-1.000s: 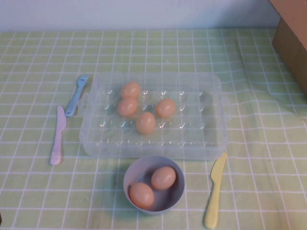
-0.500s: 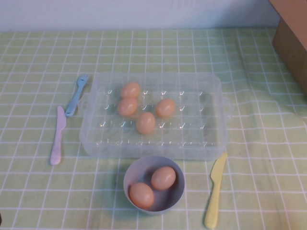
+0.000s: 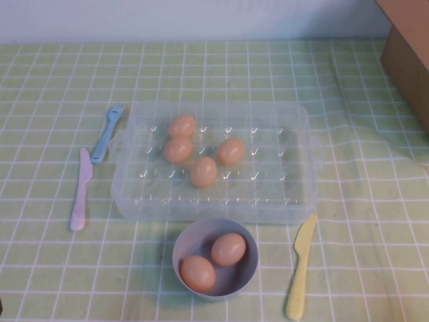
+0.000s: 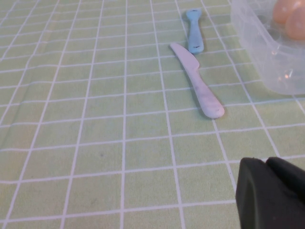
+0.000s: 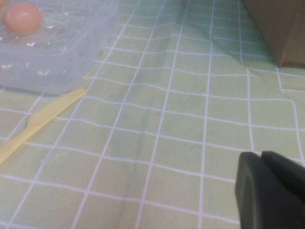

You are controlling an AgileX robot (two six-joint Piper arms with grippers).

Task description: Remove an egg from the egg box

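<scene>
Kitchen table: checked tablecloth [image 3: 221,67], cutlery.

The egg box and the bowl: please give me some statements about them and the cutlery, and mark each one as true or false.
1. The egg box holds four eggs. True.
2. The bowl is empty. False: two eggs lie in it.
3. The yellow knife lies right of the bowl. True.
4. The pink knife lies inside the egg box. False: it lies on the cloth left of the box, near the blue fork.
5. The left gripper holds an egg. False: neither it nor the right gripper holds anything; both hang over bare cloth.
</scene>
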